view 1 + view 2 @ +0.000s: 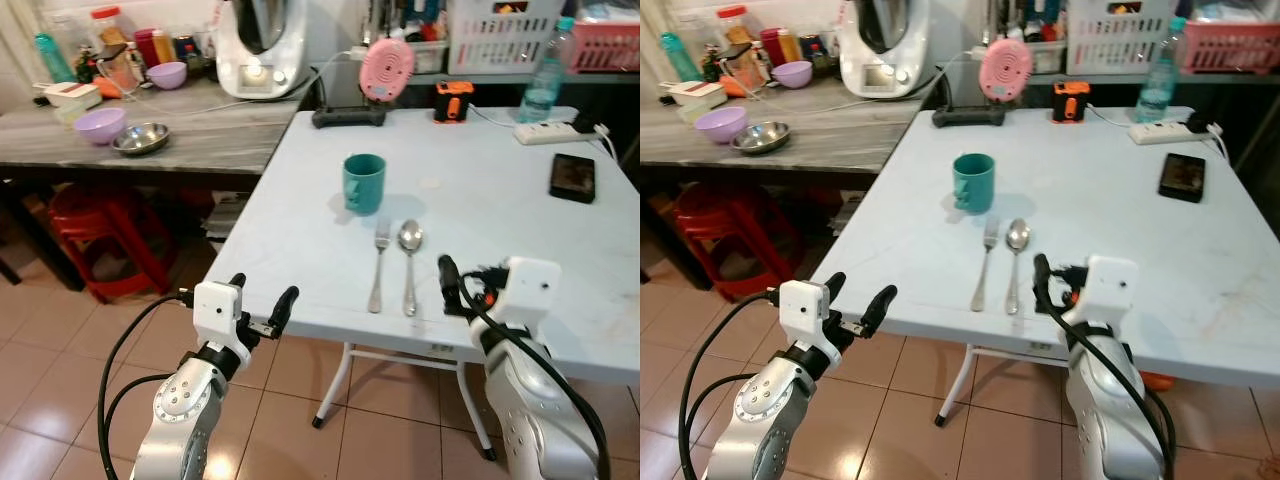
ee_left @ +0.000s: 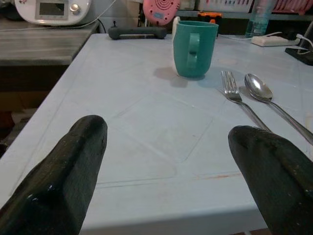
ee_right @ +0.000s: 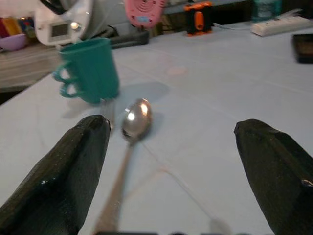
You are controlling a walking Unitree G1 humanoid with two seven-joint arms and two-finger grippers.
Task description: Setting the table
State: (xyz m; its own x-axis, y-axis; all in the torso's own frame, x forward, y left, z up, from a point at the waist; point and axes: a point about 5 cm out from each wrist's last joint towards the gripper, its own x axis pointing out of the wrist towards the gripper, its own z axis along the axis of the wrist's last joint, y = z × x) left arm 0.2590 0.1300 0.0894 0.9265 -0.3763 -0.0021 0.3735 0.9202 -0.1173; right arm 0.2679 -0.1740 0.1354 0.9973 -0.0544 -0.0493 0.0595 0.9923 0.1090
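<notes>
While my left gripper is hovering spread off the pale blue table's near edge, my right gripper spreading over its near edge, steel fork and spoon lying side by side near that edge, teal mug standing beyond them.

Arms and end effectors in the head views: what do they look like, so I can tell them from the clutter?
Both arms are silver, with loops of black cable. The left end effector and the right end effector each have a white boxy housing and two long black fingers, rounded at the tips.

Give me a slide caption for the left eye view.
Teal mug, fork and spoon laid on the white table; both open grippers, left and right, at its near edge.
</notes>
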